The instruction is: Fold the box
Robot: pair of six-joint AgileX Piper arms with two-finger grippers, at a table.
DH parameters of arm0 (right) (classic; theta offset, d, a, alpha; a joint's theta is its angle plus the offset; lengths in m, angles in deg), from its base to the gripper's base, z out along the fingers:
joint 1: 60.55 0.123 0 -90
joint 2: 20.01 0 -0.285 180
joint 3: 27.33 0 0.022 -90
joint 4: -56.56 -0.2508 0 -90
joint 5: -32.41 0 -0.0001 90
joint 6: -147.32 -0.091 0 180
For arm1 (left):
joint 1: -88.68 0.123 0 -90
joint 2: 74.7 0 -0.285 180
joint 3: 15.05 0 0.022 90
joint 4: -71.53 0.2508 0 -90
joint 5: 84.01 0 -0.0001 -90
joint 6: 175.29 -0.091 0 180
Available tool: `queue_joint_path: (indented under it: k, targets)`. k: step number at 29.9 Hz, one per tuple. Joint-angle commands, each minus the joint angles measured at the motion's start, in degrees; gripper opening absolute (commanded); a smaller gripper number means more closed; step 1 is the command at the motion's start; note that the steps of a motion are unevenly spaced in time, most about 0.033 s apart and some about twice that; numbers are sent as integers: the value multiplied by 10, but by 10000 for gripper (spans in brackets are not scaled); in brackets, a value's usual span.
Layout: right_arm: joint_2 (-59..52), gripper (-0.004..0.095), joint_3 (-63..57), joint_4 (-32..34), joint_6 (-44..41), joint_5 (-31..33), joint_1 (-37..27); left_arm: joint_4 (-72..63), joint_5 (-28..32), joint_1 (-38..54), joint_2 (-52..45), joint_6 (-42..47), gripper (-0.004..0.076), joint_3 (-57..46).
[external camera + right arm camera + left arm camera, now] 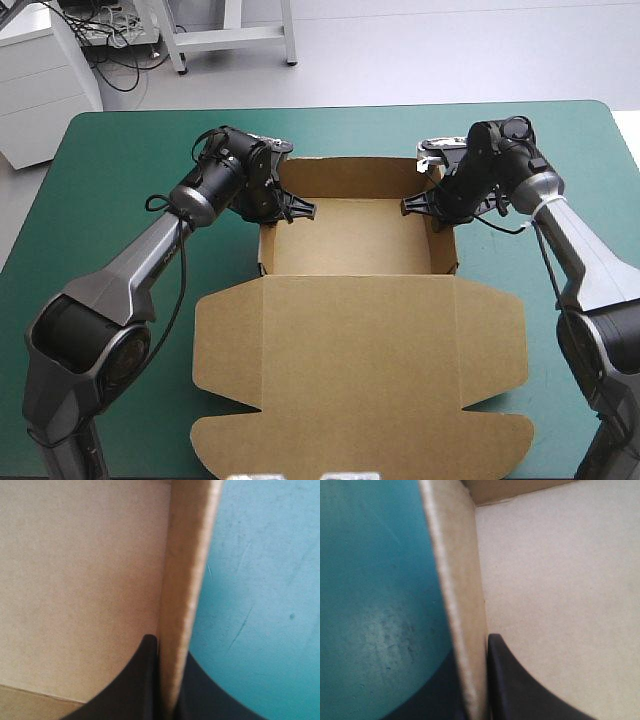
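Left gripper (296,208) nips the left wall (266,245) of the brown box (350,340), black fingers all but closed with the board sandwiched between them, one inside the tray and one outside. Opposite, the right gripper (418,205) holds the right wall (446,245) the same way. The box sits mid-table on the teal-green cover (120,160), tray toward the far edge with its back wall (350,172) upright, lid (360,400) lying flat and reaching almost to the near edge. Clamping both side walls at once likely lets the arms shift the whole box together. With the lid's flaps unfolded, the task looks about midway.
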Motion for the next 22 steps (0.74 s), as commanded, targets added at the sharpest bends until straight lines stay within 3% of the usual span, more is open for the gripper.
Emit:
queue_joint_path:
  k: [1,6,22]
  targets:
    - [-37,-18,18,7,34,0,4,-7,-7,-4,-19,-35,-22,17]
    - [-32,-18,18,53,18,3,4,-27,-8,-4,-3,-37,-22,17]
    - [2,-18,18,43,18,8,4,-48,-18,-4,26,-48,-22,17]
